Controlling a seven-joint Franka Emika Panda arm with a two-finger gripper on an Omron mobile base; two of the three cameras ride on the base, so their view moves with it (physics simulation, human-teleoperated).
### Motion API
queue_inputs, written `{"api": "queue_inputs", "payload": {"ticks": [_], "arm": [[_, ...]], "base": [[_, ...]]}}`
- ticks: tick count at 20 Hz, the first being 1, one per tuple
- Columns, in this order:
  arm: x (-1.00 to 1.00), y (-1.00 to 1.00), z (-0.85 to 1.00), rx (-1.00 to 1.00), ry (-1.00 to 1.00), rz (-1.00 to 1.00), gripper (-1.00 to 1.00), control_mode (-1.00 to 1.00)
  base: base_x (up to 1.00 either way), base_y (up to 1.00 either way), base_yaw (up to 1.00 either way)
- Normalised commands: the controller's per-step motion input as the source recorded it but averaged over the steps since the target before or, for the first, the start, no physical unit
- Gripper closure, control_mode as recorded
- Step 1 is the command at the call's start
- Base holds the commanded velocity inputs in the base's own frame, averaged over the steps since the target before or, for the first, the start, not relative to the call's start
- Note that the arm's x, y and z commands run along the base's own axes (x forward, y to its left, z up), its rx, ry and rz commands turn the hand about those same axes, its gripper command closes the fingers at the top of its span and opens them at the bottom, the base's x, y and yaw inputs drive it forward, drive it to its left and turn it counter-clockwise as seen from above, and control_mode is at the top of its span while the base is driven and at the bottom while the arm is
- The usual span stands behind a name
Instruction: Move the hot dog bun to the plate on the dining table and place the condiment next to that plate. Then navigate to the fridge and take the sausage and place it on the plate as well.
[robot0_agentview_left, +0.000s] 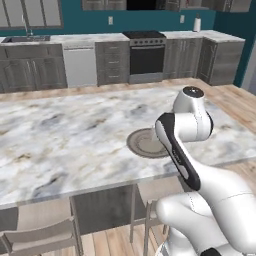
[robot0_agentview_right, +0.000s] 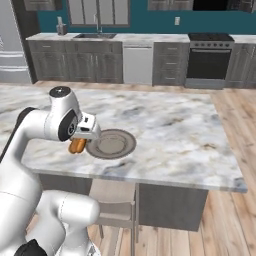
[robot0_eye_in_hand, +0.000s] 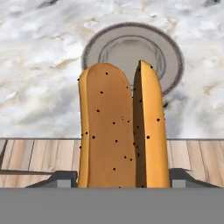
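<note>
My gripper (robot0_agentview_right: 80, 141) is shut on the hot dog bun (robot0_eye_in_hand: 122, 131), a golden-orange split bun that hangs from the hand above the near edge of the dining table (robot0_agentview_left: 60, 135). In the right base view the bun (robot0_agentview_right: 77, 145) sits just left of the plate (robot0_agentview_right: 112, 144). The grey-tan plate (robot0_eye_in_hand: 131, 50) with a darker rim lies on the marble top beyond the bun's far end. In the left base view the plate (robot0_agentview_left: 142, 143) is partly hidden by my arm. The condiment and the fridge's inside are out of view.
Chairs (robot0_agentview_left: 40, 237) (robot0_agentview_right: 117, 202) are tucked under the table's near side. Grey cabinets, a dishwasher (robot0_agentview_right: 138, 64) and a stove (robot0_agentview_left: 146, 57) line the far wall. Wooden floor (robot0_agentview_right: 235, 130) runs to the table's right.
</note>
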Motion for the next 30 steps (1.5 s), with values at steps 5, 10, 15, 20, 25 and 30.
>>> {"api": "queue_inputs", "payload": {"ticks": [5,10,15,20,25,30], "arm": [[0.77,0.0,-0.06,0.0,0.09,-0.11,1.0,-1.0],[1.0,0.05,-0.48,0.0,0.1,-0.09,1.0,-1.0],[0.99,0.02,-0.75,0.0,0.09,-0.07,1.0,-1.0],[0.84,0.04,-0.68,0.0,0.05,-0.06,1.0,-1.0],[0.7,0.01,-0.55,0.0,0.04,-0.05,1.0,-1.0],[0.57,0.0,-0.4,0.0,0.01,-0.04,-1.0,-1.0]], "base": [[0.19,0.0,-0.03],[0.0,0.0,0.0],[0.0,0.0,0.0],[0.0,0.0,0.0],[0.0,0.0,0.0],[0.0,0.0,0.0]]}}
